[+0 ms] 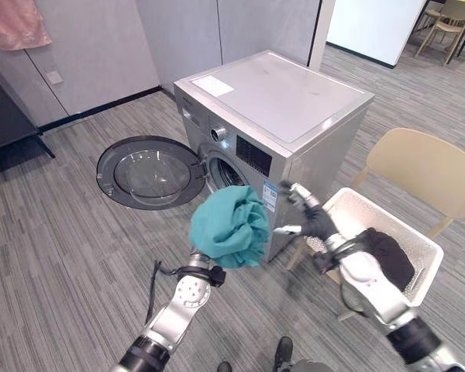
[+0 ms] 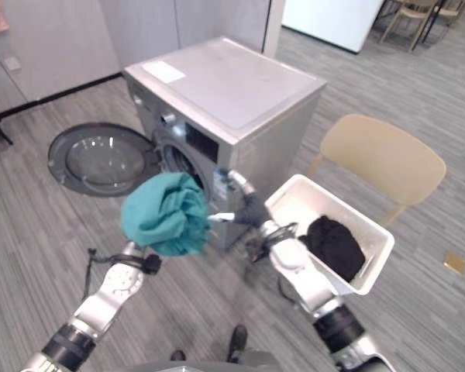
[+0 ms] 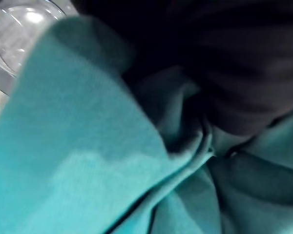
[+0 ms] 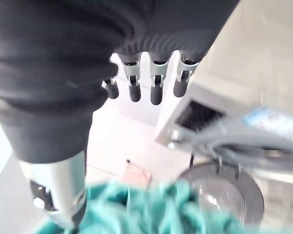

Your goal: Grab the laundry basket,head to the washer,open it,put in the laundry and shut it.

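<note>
While the washer's round door (image 1: 149,172) is lying swung wide open toward the left, low over the grey striped floor (image 1: 62,256), the silver washer (image 1: 294,101) is standing behind it with its drum opening (image 1: 226,175) facing the robot. The left hand (image 1: 208,263) is reaching up from the lower left and is sitting buried under a bunched teal garment (image 1: 229,226), which is hanging in the air just in front of the drum opening and a little below it. That hand's fingers are curled round the cloth. Just beside the garment, the right hand (image 1: 310,217) is hovering at the washer's front corner with its fingers (image 4: 156,90) held straight and spread, gripping nothing, its thumb pointing toward the teal cloth. Further right, the white laundry basket (image 1: 418,236) is resting near the right forearm with a dark garment (image 1: 389,256) lying inside it. Behind the basket, a beige chair (image 1: 430,167) is standing just beside the washer's right side.
</note>
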Controlling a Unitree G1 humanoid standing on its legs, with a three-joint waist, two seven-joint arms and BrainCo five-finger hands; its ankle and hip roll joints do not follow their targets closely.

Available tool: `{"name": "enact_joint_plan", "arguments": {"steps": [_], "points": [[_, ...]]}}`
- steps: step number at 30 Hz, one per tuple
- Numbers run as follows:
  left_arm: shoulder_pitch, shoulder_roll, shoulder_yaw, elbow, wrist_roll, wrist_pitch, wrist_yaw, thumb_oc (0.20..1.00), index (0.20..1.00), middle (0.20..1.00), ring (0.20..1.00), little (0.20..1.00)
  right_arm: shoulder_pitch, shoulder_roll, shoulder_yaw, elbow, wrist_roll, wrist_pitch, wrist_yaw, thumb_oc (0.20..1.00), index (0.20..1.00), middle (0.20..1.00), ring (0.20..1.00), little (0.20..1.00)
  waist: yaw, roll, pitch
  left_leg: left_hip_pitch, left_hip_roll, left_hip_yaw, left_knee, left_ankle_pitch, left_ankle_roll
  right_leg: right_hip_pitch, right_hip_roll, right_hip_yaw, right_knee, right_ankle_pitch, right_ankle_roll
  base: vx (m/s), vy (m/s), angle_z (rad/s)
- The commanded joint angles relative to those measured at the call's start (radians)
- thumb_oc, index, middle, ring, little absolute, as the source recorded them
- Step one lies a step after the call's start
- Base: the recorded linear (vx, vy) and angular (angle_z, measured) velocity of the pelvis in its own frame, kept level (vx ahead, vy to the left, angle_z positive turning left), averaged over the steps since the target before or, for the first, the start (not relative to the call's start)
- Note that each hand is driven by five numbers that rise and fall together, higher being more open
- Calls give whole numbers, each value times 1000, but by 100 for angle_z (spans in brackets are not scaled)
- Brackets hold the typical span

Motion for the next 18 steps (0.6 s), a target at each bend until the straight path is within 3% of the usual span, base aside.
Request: {"name": "enact_joint_plan", "arguments": {"steps": [1, 7, 9, 14, 18], "points": [[-6, 46, 67, -65, -15, -78, 42, 200, 200, 200, 200, 200, 8, 5, -58, -59, -84, -85, -34, 1000, 1000, 1000, 1000, 1000, -10, -53, -21, -18, -43, -24, -14, -42, -6, 171, -30, 106, -95, -78, 138, 0, 0, 0], [157, 81, 239, -28, -39, -75, -6, 200, 200, 200, 200, 200, 263, -75, -230, -9, -116, -59, 26, 1000, 1000, 1000, 1000, 1000, -23, -48, -9, -17, -43, -20, -14, -46, -5, 168, -29, 111, -94, -76, 143, 0, 0, 0], [158, 82, 239, -29, -39, -74, -6, 200, 200, 200, 200, 200, 264, -75, -230, -10, -116, -59, 26, 1000, 1000, 1000, 1000, 1000, -23, -49, -12, -22, -43, -20, -14, -41, -5, 163, -30, 111, -95, -72, 143, 0, 0, 0], [295, 72, 395, 73, -104, -73, -99, 200, 200, 200, 200, 200, 411, -39, -292, 340, -217, -21, 67, 1000, 1000, 1000, 1000, 1000, -20, -46, 12, -21, -44, -22, -14, -38, -2, 165, -30, 107, -87, -82, 139, 0, 0, 0], [320, 62, 428, 110, -121, -71, -113, 200, 200, 200, 200, 200, 402, -30, -268, 462, -253, -21, 68, 1000, 1000, 1000, 1000, 1000, -11, -45, 25, -16, -43, -25, -14, -38, -1, 168, -29, 104, -82, -89, 137, 0, 0, 0]]}}
